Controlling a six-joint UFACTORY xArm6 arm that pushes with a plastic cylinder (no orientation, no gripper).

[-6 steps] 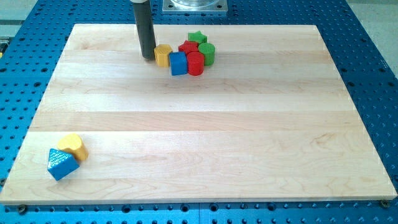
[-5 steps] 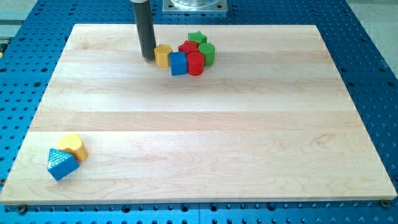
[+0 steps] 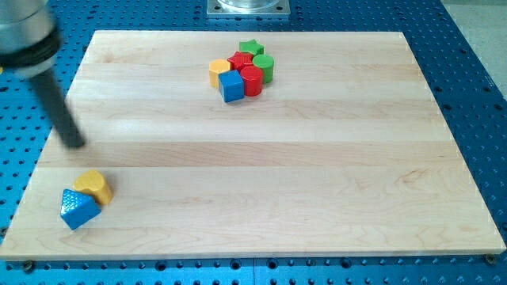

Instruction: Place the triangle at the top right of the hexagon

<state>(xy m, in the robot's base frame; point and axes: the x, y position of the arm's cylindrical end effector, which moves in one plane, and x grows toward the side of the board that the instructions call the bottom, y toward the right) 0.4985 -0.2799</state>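
Observation:
A blue triangle block [image 3: 78, 209] lies near the board's bottom left corner, touching a yellow heart-shaped block [image 3: 94, 187] just above and to its right. A yellow hexagon block [image 3: 219, 72] sits at the left end of a cluster near the view's top middle. My tip [image 3: 75, 143] is at the left side of the board, above the yellow heart block and apart from it, far to the lower left of the hexagon. The rod is blurred.
The cluster beside the hexagon holds a blue cube [image 3: 231, 86], a red cylinder [image 3: 251, 80], a red block [image 3: 239, 61], a green cylinder [image 3: 264, 68] and a green star [image 3: 252, 49]. The wooden board [image 3: 317, 174] lies on a blue perforated table.
My tip has swept from just left of the yellow hexagon down to the board's left side. The hexagon and blue cube have shifted slightly right, packing the cluster tighter.

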